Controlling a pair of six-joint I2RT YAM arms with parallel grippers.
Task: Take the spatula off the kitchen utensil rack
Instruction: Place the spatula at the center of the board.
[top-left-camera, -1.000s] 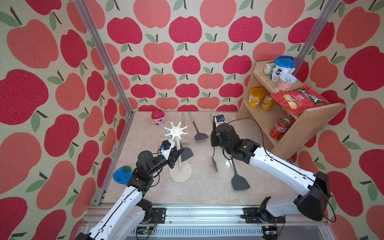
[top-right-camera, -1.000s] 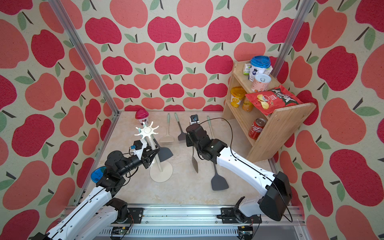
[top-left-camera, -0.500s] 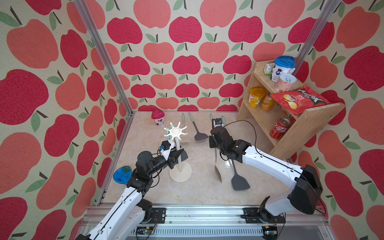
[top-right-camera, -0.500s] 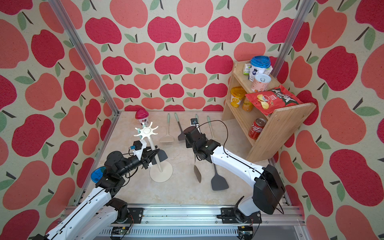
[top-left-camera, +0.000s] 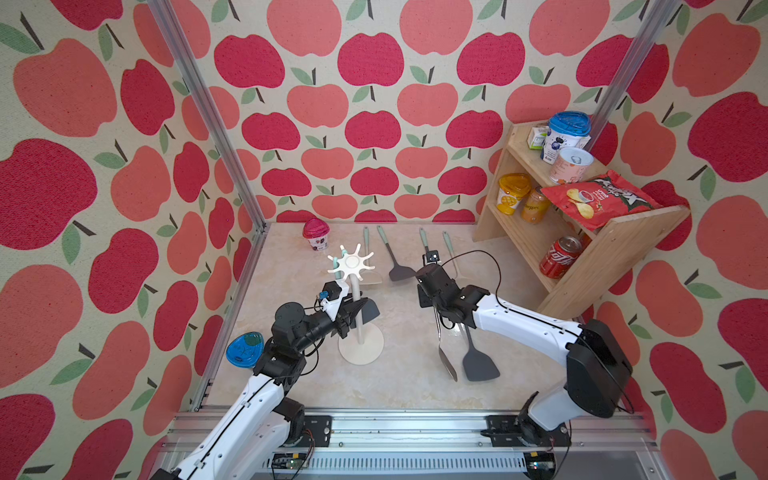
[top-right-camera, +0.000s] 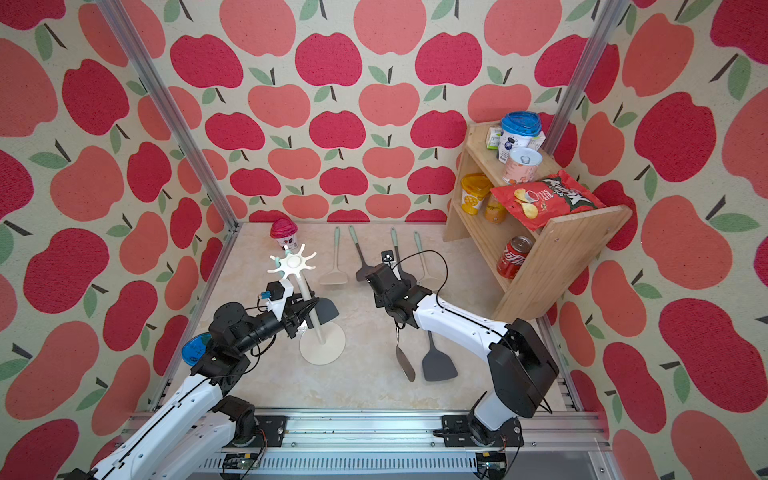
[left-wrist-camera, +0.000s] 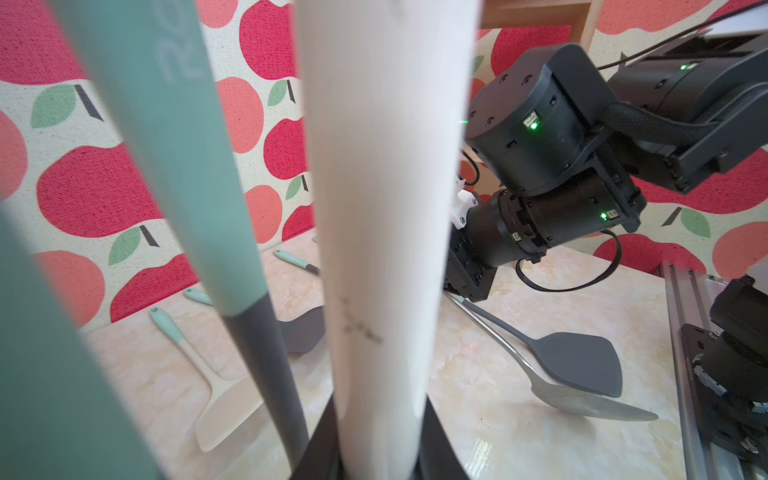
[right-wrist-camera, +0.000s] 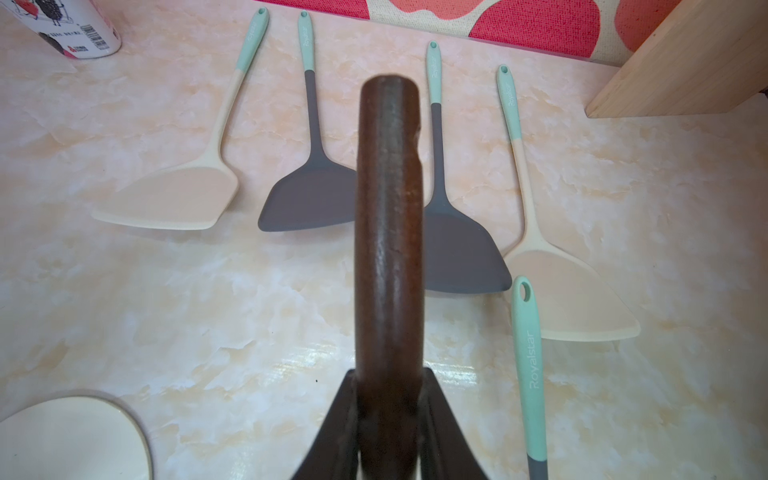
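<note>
The right tool (right-wrist-camera: 388, 415) has lowered the metal spatula (top-left-camera: 448, 365), pinching its handle; left tool (top-left-camera: 351, 311) pinches the rack pole (top-left-camera: 360, 328).

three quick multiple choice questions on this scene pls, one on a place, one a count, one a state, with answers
1. Where does the cola can stand?
A) on the wooden shelf's lowest level
B) on the table
C) on the shelf's top level

2. How many spatulas lie in the row along the back wall?
A) two
B) four
C) six

3. The left gripper is:
A) open above the table
B) shut on a spatula
C) shut on the kitchen utensil rack's pole

Answers:
1 A, the can sits on the bottom level, below the chips bag.
2 B, the right wrist view shows two cream and two grey ones.
3 C, the white pole runs between its fingers in the left wrist view.
</note>
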